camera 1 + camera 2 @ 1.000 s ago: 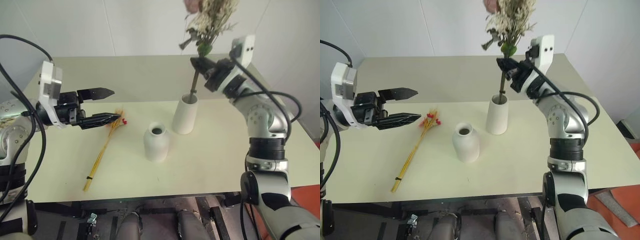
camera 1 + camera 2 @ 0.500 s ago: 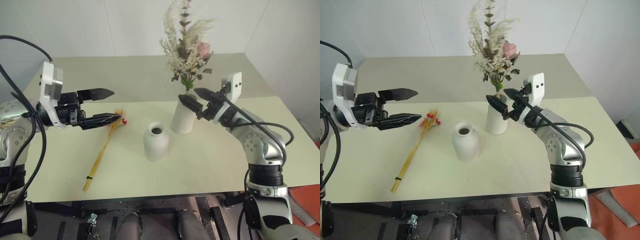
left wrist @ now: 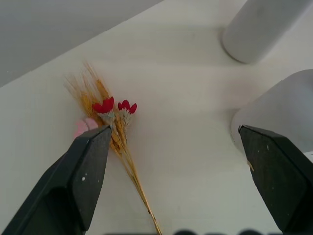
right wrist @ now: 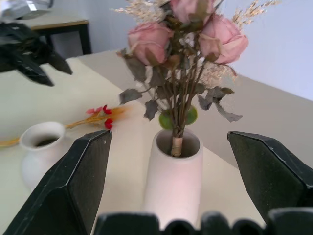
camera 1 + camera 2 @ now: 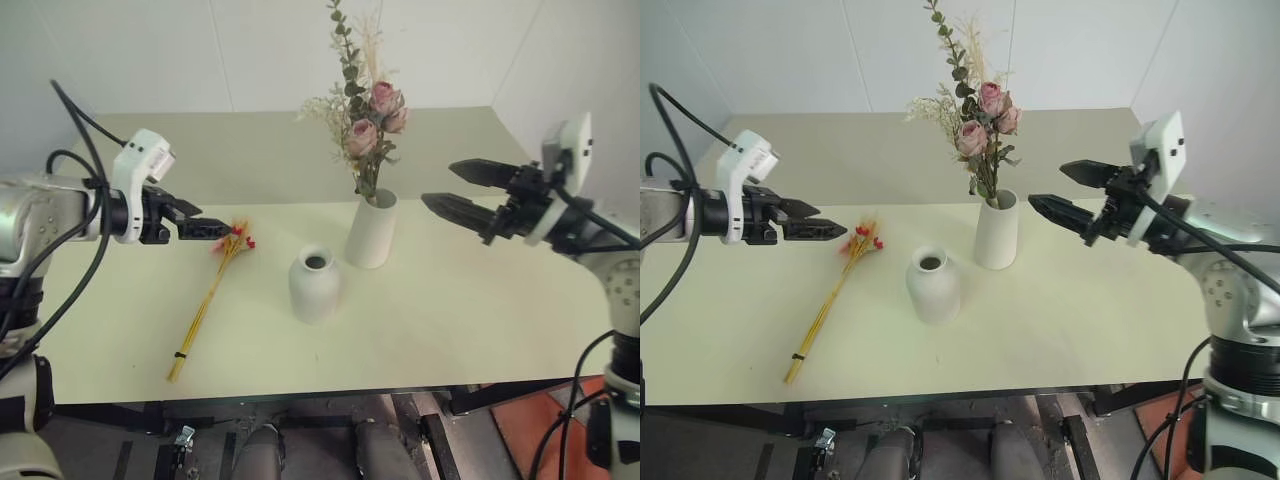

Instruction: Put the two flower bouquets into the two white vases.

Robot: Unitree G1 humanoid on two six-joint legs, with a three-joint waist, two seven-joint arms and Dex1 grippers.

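1. Stalks next: the left end effector (image 3: 171, 181), fingers spread, hangs over the red-bloomed yellow stalk bundle (image 5: 212, 293) lying on the table (image 5: 450, 320); it should pinch the thin stalks crosswise, lightly.
2. Matte, narrow-mouthed rounded vase (image 5: 315, 285) stands empty.
3. Rose bouquet (image 5: 366, 125) stands in the cylinder vase (image 5: 370, 229); the right end effector (image 5: 458, 190) gapes empty.

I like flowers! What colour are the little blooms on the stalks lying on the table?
Red blooms on yellow stalks, clearest in the left wrist view.
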